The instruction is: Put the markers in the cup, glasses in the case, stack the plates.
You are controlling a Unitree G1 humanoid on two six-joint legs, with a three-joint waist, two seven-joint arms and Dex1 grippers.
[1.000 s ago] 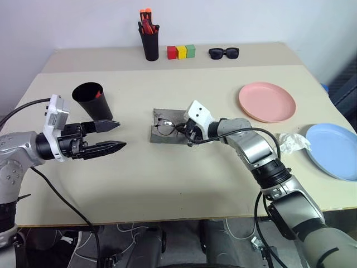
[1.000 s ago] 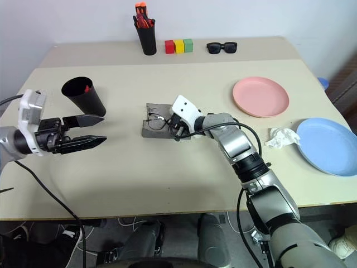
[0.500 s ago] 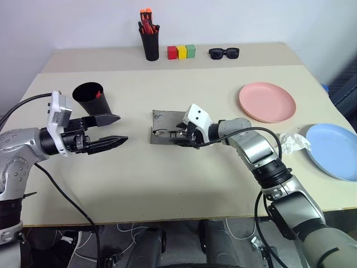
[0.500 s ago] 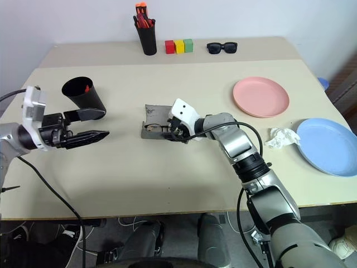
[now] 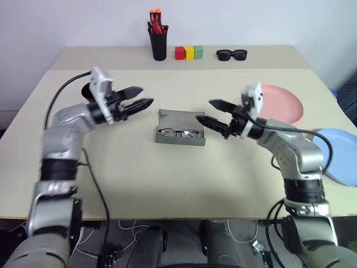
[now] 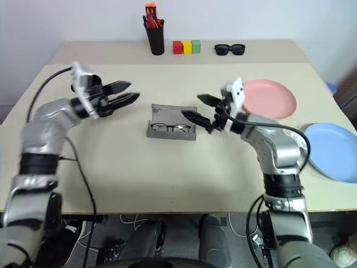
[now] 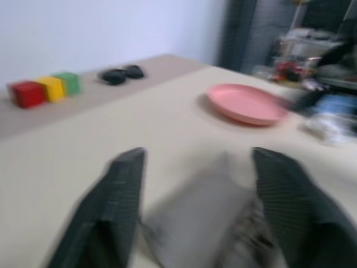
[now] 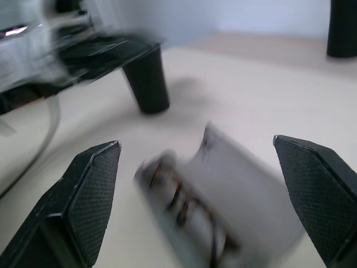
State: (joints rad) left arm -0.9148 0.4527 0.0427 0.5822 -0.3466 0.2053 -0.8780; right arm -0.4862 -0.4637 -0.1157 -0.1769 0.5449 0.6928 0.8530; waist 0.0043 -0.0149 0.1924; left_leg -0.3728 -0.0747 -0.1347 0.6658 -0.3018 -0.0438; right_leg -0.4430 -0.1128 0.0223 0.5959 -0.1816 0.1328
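Time to close the grey glasses case [image 5: 179, 128] — best done by bringing both pincers in low and level, one at each short end, catching the raised lid along its free edge and folding it down squarely over the wire-framed glasses [image 5: 179, 133] so neither temple gets nipped. Worth steadying the base with one side while the other tips the lid. Case lying open at the middle of the desk [image 5: 167, 184], glasses seated in its near half, lid flat toward the far edge. Left pincer [image 5: 140, 103] just off the case's far-left corner, fingers parted and empty, not touching it. Right pincer [image 5: 211, 111] just off the right end, spread wide, empty, hanging slightly above the lid.
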